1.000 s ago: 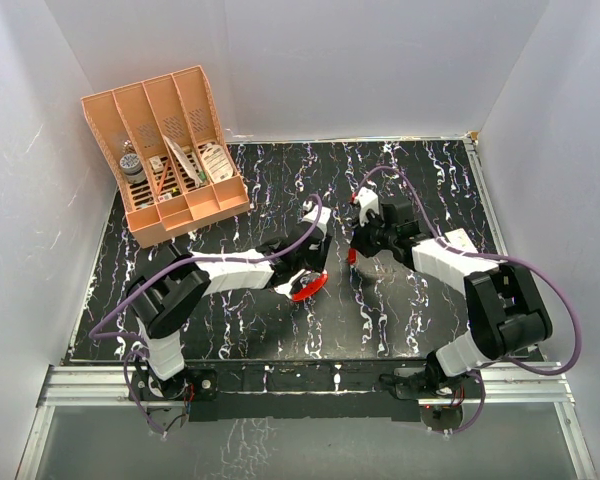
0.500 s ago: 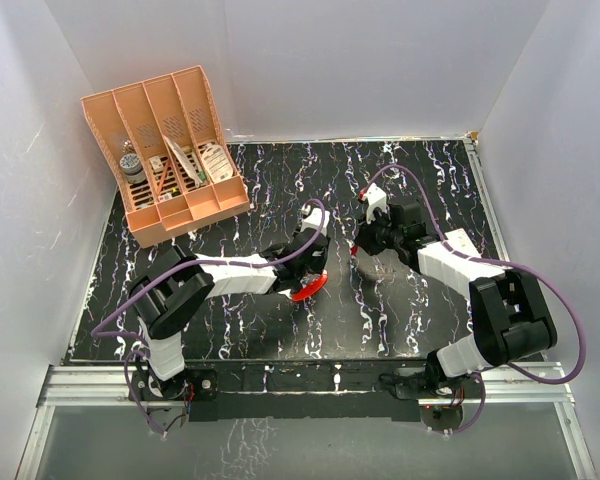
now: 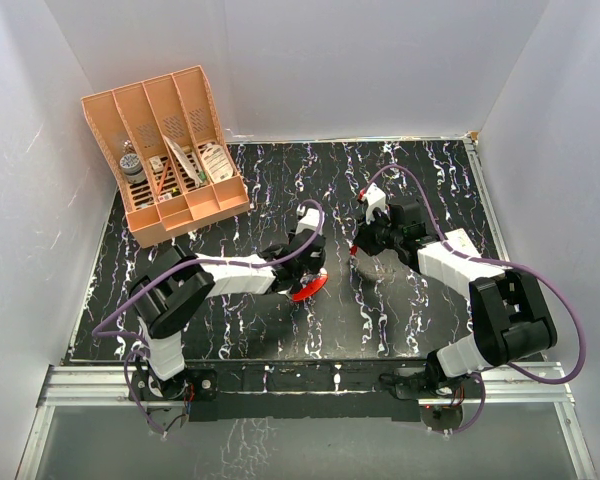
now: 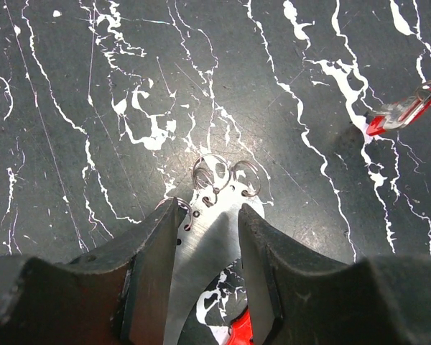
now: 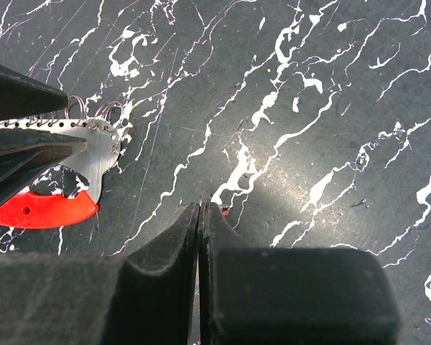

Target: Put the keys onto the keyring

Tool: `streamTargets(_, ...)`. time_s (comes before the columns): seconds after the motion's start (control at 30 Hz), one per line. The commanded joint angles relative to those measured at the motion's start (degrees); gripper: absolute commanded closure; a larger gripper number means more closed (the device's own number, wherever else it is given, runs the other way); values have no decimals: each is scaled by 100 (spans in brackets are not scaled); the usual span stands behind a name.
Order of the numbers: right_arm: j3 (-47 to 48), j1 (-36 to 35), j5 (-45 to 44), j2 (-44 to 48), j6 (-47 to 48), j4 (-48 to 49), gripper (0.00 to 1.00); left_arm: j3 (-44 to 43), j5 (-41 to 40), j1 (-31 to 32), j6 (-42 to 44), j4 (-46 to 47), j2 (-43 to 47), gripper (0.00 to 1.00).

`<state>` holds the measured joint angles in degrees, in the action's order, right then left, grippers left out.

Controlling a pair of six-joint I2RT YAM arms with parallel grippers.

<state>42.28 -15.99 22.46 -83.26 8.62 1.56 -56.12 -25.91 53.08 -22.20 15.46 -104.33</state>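
Keyring under part-closed left end effector (image 4: 210, 208), key (image 4: 391, 118) pinched in fully closed right end effector (image 5: 201, 207). Liable to twist in thin pinch, missing small wire loops (image 4: 223, 176).

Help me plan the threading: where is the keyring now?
Top view: the keyring sits mid-table, under the left claw, just left of the right claw pinching the key.

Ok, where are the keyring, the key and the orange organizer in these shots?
keyring (image 4: 208, 237): left wrist view, on its flat metal plate.
key (image 4: 396, 115): left wrist view, on its pale body above the red tip.
orange organizer (image 3: 195, 212): top external view, on its low front wall.
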Motion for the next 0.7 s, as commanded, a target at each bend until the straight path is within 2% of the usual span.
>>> streamTargets(0.0,8,34,65,144,-37,292,100,-34,41,-129,-61,87,-67,63)
streamTargets(0.2,-1,34,85,121,-32,294,100,0,63,-231,-182,-127,42,61)
streamTargets(0.67,17,39,163,118,-27,266,100,133,877,-596,-567,-895,551,49)
